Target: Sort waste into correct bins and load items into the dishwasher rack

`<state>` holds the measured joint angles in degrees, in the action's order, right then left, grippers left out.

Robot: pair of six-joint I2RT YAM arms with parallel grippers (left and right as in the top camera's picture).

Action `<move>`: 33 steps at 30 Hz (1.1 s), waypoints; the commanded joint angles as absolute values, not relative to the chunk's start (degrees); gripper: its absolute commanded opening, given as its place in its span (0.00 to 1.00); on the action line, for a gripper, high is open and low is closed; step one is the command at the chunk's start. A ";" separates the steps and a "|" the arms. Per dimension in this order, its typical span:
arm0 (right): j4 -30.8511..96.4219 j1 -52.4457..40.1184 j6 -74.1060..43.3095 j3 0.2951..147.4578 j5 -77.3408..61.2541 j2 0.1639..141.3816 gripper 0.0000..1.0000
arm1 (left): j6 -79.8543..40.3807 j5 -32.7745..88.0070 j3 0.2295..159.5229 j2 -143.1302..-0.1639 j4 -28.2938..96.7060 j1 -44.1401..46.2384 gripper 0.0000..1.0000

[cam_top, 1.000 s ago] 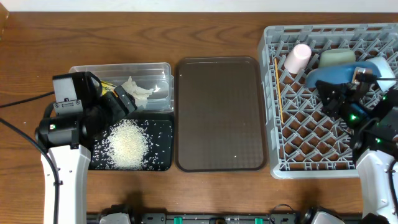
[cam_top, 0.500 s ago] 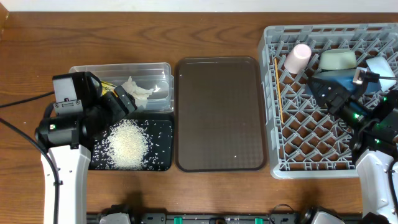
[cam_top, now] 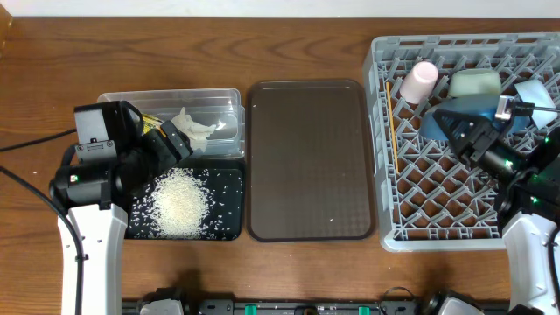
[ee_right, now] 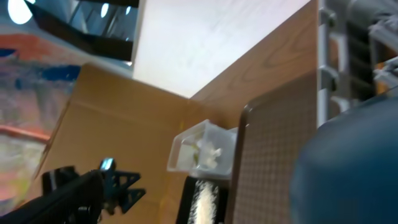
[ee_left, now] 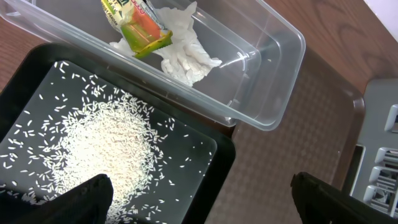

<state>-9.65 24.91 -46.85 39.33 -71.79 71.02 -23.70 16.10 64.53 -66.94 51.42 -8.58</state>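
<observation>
The left arm [cam_top: 87, 236], white-shelled with a black wrist, rises from the near edge. Its black two-finger left gripper [cam_top: 179, 140] points right and slightly away, fingers [ee_left: 87, 196] spread wide. The right arm [cam_top: 525, 254], also white and black, aims its black right gripper [cam_top: 457, 129] up-left, jaws parted, one finger [ee_right: 68, 196] visible in the wrist view.

Qty: 2 bowls [cam_top: 474, 83] [cam_top: 532, 92], 1 cup [cam_top: 423, 79], 1 plate [cam_top: 433, 121], 2 bins [cam_top: 223, 94] [cam_top: 232, 229].
</observation>
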 commanded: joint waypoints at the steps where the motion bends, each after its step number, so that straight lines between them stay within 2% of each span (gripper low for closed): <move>1: -7.40 24.23 -51.83 38.65 -81.01 71.79 0.99 | -22.94 15.33 64.62 -66.35 51.62 -8.82 0.95; 7: -7.25 26.50 -50.46 38.65 -78.87 71.79 0.99 | -22.94 15.33 64.62 -66.35 51.62 -8.82 0.95; 13: -2.39 29.26 -44.69 38.65 -69.97 71.81 0.99 | -22.94 15.33 64.62 -66.35 51.62 -8.82 0.95; 26: 17.32 29.85 -34.35 38.65 -38.87 71.81 0.99 | -22.94 15.33 64.62 -66.35 51.62 -8.82 0.95; 33: 23.35 29.82 -34.72 38.65 -36.71 71.79 0.99 | -22.94 15.33 64.62 -66.35 51.62 -8.82 0.95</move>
<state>21.52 29.82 -35.44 38.72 -39.48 71.75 -23.70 16.10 64.53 -66.94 51.44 -8.58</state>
